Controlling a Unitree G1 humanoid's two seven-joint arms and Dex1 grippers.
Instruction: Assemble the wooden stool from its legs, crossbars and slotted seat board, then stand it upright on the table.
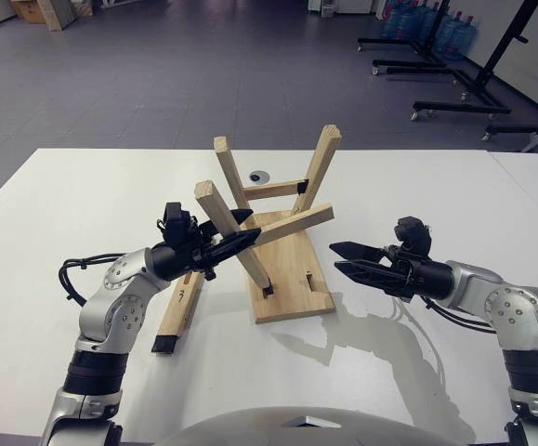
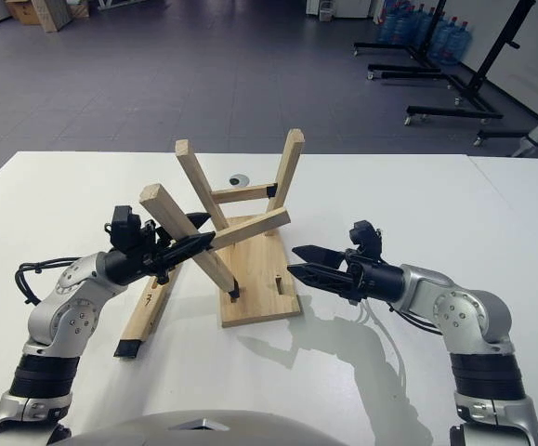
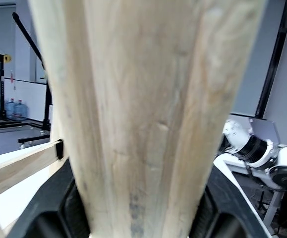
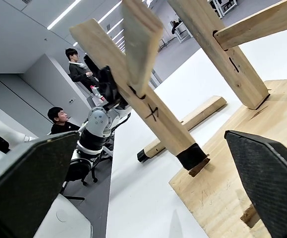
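Far left, we noted a loose leg (image 1: 180, 311) flat on the table (image 1: 64, 204). Just beside it, the left gripper (image 1: 236, 232) was clamped on a leaning leg (image 1: 215, 206) whose foot sat in the seat board (image 1: 292, 255). At mid-table two more legs (image 1: 320, 167) stood tilted in the board, joined by crossbars (image 1: 273, 190). The right gripper (image 1: 335, 256) hung spread wide and empty, near the board's right edge.

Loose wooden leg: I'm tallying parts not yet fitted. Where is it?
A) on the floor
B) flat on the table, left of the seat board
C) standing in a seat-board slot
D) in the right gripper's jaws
B: the loose leg lies flat on the table, left of the seat board.
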